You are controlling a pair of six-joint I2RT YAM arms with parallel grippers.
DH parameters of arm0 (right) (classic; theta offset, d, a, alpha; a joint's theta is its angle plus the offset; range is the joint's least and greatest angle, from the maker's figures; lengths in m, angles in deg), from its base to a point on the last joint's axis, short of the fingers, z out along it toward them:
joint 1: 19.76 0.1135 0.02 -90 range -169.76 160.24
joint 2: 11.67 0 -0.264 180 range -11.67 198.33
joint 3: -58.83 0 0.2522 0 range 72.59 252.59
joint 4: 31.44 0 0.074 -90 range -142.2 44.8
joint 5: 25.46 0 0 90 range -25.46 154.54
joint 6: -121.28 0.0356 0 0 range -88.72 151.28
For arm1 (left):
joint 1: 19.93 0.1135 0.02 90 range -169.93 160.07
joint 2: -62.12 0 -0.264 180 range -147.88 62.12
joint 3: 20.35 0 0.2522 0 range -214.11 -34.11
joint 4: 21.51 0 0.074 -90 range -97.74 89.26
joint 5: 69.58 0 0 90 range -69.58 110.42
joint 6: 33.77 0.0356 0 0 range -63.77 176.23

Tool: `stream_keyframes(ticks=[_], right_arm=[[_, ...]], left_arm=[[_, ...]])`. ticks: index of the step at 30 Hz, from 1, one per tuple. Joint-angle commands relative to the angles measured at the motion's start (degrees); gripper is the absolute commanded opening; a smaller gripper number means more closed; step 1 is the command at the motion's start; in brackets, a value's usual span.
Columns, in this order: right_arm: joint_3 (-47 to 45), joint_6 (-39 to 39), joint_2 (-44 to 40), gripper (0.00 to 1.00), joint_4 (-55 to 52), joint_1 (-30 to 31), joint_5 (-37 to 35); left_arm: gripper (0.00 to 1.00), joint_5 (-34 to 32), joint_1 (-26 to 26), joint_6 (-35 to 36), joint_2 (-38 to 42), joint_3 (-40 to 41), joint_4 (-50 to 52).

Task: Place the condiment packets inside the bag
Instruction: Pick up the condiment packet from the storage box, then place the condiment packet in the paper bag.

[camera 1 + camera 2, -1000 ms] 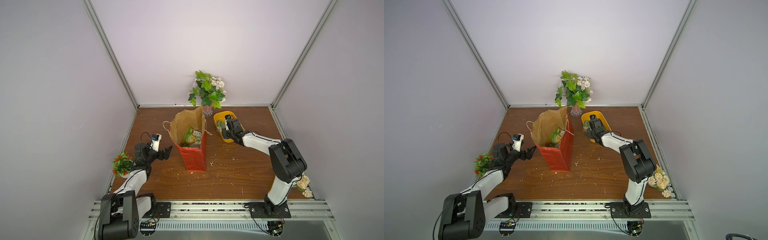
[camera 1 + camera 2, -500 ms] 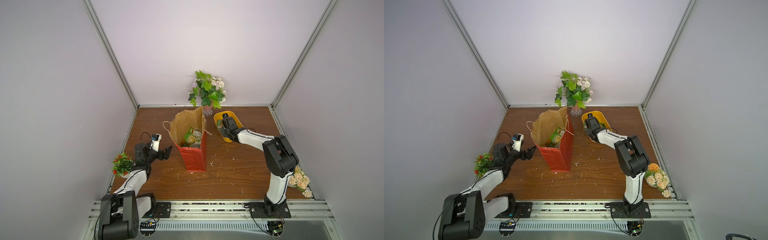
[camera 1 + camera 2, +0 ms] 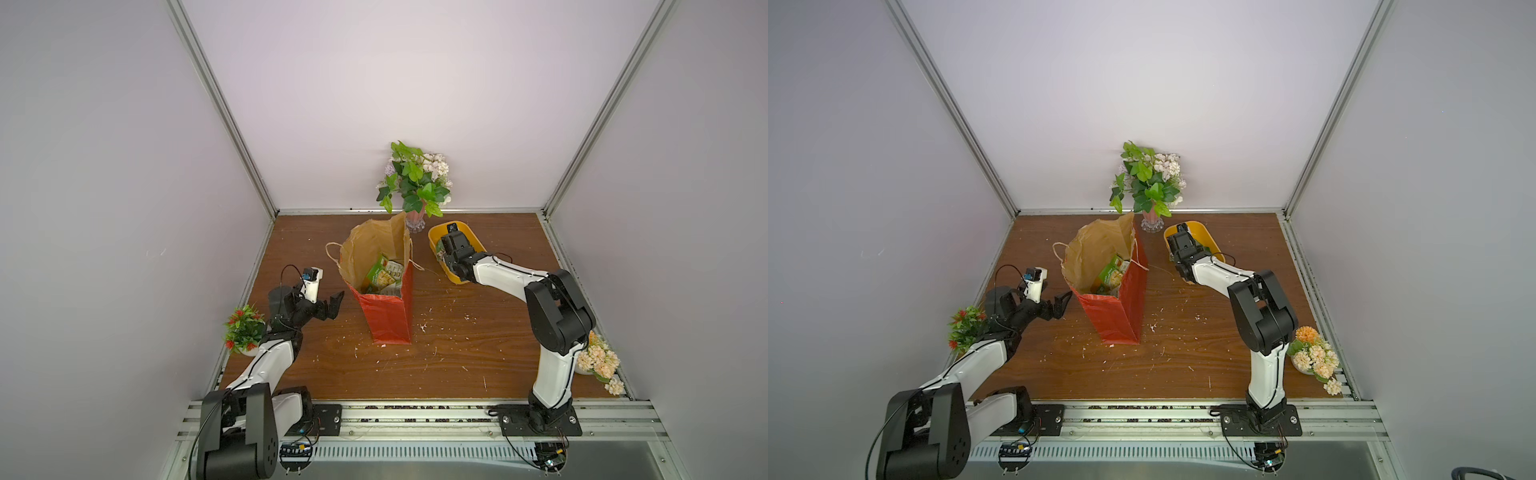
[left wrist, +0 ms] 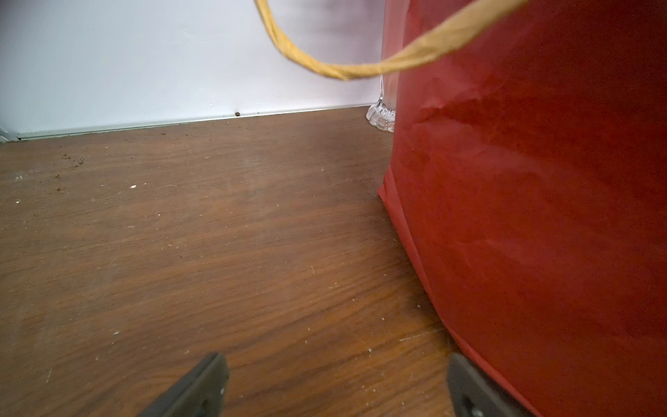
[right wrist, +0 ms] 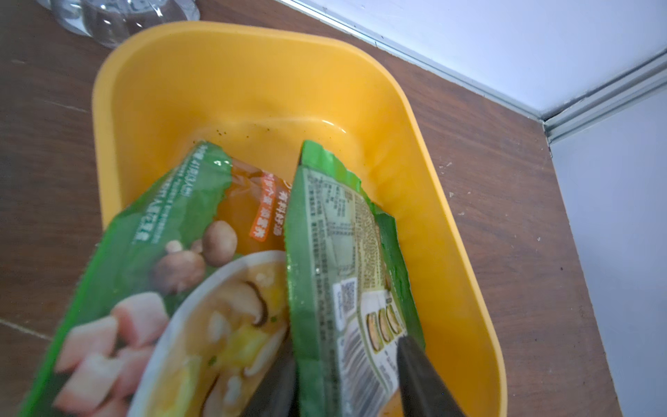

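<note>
The red paper bag [image 3: 388, 320] [image 3: 1117, 316] stands open mid-table, and green condiment packets [image 3: 382, 274] [image 3: 1112, 274] lie inside it. My right gripper [image 3: 441, 255] [image 3: 1173, 253] [image 5: 344, 357] reaches into the yellow tub [image 3: 434, 241] [image 5: 252, 72]. It is closing on an upright condiment packet [image 5: 346, 252] whose barcode side shows. A second packet [image 5: 173, 252] with a mushroom picture leans beside it. My left gripper [image 3: 332, 305] [image 3: 1061, 303] [image 4: 335, 361] hovers open and empty just left of the bag [image 4: 523, 216], low over the wood.
A glass vase with leafy plants [image 3: 415, 183] stands behind the bag and tub. A small red-flowered plant [image 3: 243, 330] sits by the left arm, and peach flowers [image 3: 598, 361] sit by the right arm's base. The bag's cord handle [image 4: 346, 70] hangs loose. Crumbs dot the table.
My right arm's elbow has swung left, uncovering the peach flowers, and its gripper has turned slightly within the tub. The left arm has not moved.
</note>
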Motion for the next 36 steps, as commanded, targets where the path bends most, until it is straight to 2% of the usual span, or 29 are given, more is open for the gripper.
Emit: stream_keyframes(ticks=[1, 8, 17, 27, 31, 36], right_arm=[[2.55, 0.58, 0.40, 0.34, -0.72, -0.85, -1.66], [0.34, 2.07, -3.74, 0.00, 2.45, -1.62, 1.53], [-6.31, 3.60, -17.83, 0.00, 9.61, -1.98, 7.05], [-10.88, 7.70, -37.67, 0.00, 12.29, -1.26, 21.89], [-10.41, 7.97, -43.88, 0.00, 12.85, 1.83, 25.12], [-7.28, 5.99, -46.77, 0.00, 12.97, 10.75, 24.93]], left_arm=[[0.98, -0.38, 0.05, -0.03, 1.06, 0.24, -0.58], [0.97, -0.34, 0.06, 0.02, 1.15, 0.23, -0.57], [0.98, -0.33, 0.05, -0.18, 1.10, 0.23, -0.57], [0.97, -0.12, 0.61, -1.02, 0.97, -0.12, -0.53], [0.98, 0.48, 1.17, -1.22, 1.14, -0.13, -0.57], [0.98, 1.06, 1.71, -1.59, 1.45, -0.13, -0.66]])
